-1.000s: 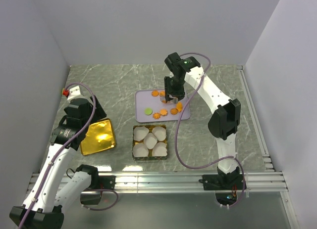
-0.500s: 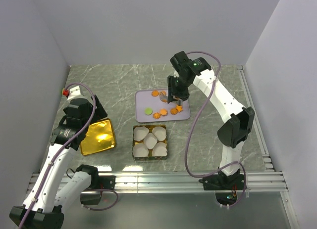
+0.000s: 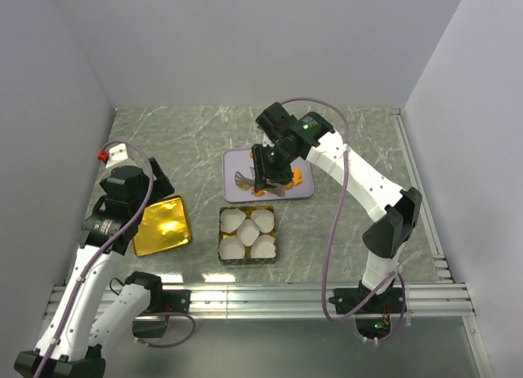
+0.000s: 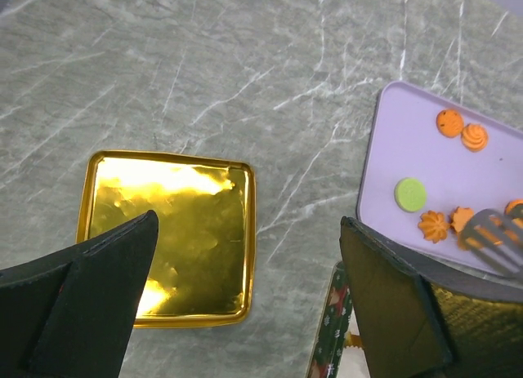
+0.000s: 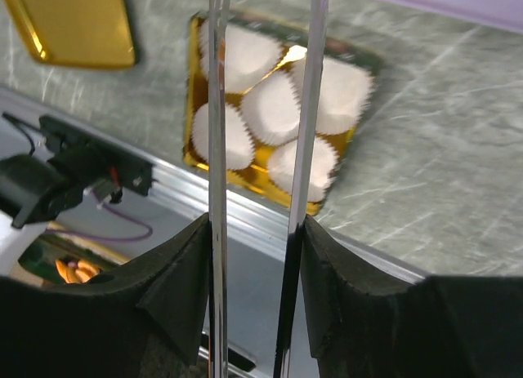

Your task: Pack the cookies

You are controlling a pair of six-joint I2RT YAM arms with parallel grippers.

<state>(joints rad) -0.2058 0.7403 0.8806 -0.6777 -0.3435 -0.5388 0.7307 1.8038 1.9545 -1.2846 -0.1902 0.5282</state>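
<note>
Marble tabletop [image 3: 188,141] — cookies [image 4: 449,122] lie flat on lavender tray [image 4: 392,141], right claw [image 5: 257,264] pinching tongs [image 5: 216,149], left claw [image 4: 248,231] spread.

A grey-green marble-patterned tabletop [image 3: 180,141] with pale veins forms the floor of the cell. Plain matte white walls [image 3: 245,43] close it in at the back and on both sides. A silver aluminium rail [image 3: 270,296] runs along the near edge. The light is soft and even, with faint shadows.

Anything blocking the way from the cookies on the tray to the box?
Nothing visible. Only bare tabletop lies between the cookies on the purple tray and the box; its paper cups are uncovered, the gold lid off to the left.
</note>
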